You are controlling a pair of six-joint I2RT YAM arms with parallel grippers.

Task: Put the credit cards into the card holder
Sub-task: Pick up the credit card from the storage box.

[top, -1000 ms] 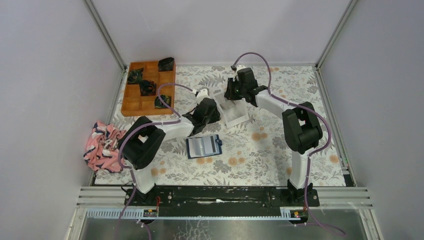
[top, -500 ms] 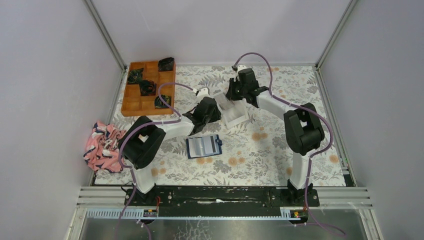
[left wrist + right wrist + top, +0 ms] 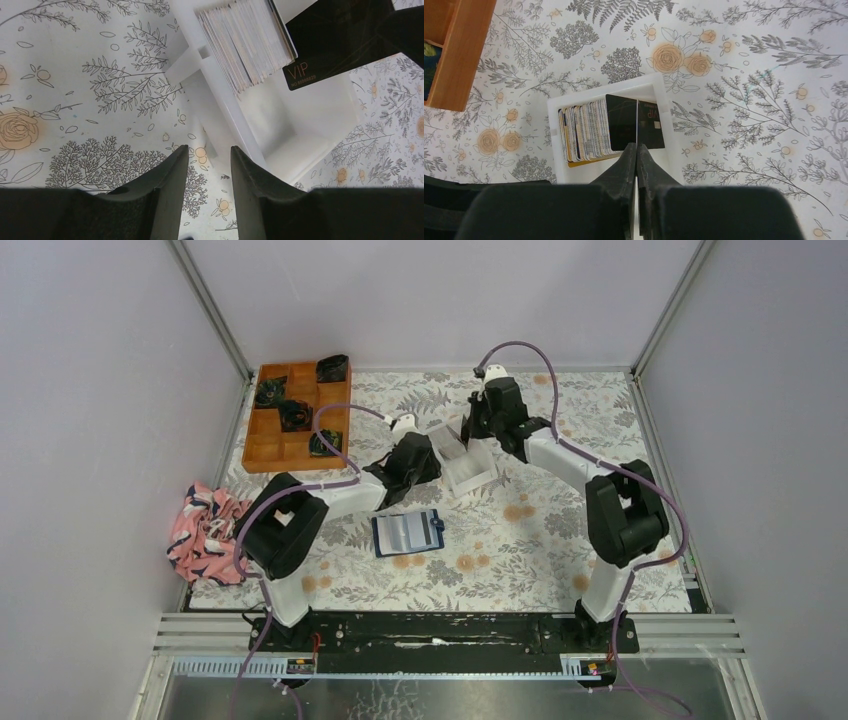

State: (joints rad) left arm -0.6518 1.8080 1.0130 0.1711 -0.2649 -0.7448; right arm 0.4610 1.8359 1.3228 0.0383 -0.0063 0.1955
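The card holder lies open on the table, lighter blue inside up, in front of the left arm. The credit cards stand as a stack in a white box; they also show in the left wrist view. My right gripper is shut on a black card marked VIP and holds it over the box's open end; in the top view it hangs above the box. My left gripper is open and empty, low beside the box's wall; in the top view it sits left of the box.
An orange wooden compartment tray with dark items stands at the back left; its corner shows in the right wrist view. A pink patterned cloth lies at the left table edge. Grey walls enclose the floral table.
The right arm has swung a little to the right and back, with the gripper still over the box. The left arm, the box and the card holder have not moved.
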